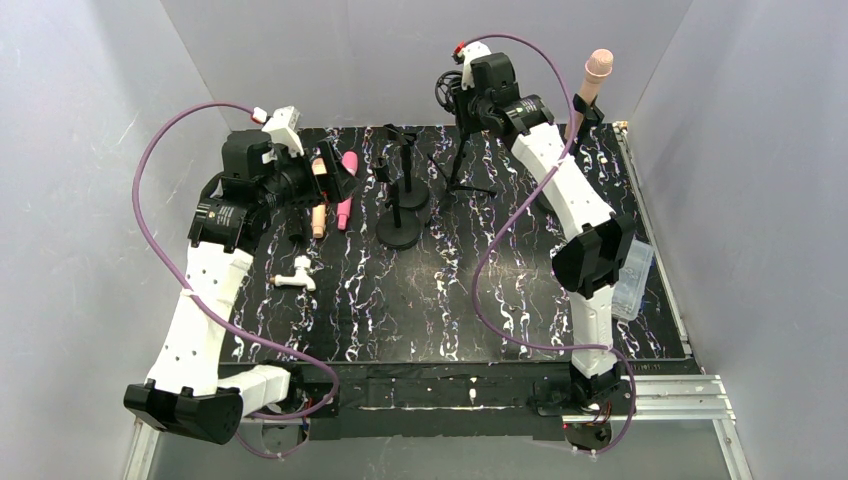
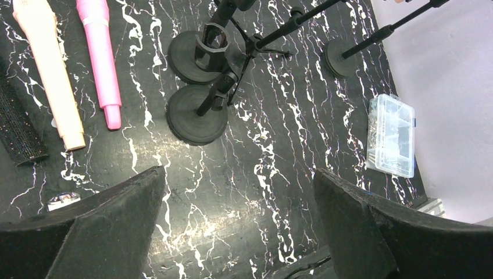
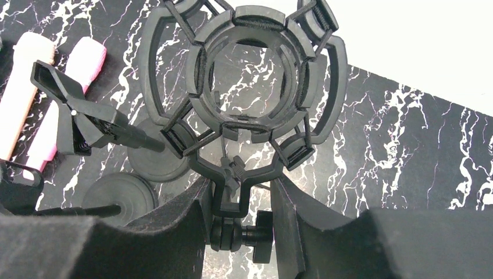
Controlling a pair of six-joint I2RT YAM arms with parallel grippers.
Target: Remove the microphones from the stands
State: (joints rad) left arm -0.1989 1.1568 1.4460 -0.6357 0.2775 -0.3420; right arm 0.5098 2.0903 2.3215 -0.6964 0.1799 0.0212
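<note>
A pale pink microphone (image 1: 598,70) stands upright in a clip on a stand at the back right corner. My right gripper (image 1: 458,98) is left of it, at the empty black shock mount (image 3: 256,75) of a tripod stand. Its fingers (image 3: 186,221) are opening around the mount's swivel joint (image 3: 232,232) and knob. My left gripper (image 2: 238,174) is open and empty, above the table at the back left (image 1: 335,175). A pink microphone (image 2: 102,58), a beige one (image 2: 49,75) and a black glitter one (image 2: 20,128) lie loose there.
Two empty round-base stands (image 1: 400,215) stand mid-back, one with a spring clip (image 3: 75,116). A clear plastic box (image 1: 632,280) lies at the right edge beside my right arm. A small white object (image 1: 297,275) lies at the left. Grey walls enclose the table.
</note>
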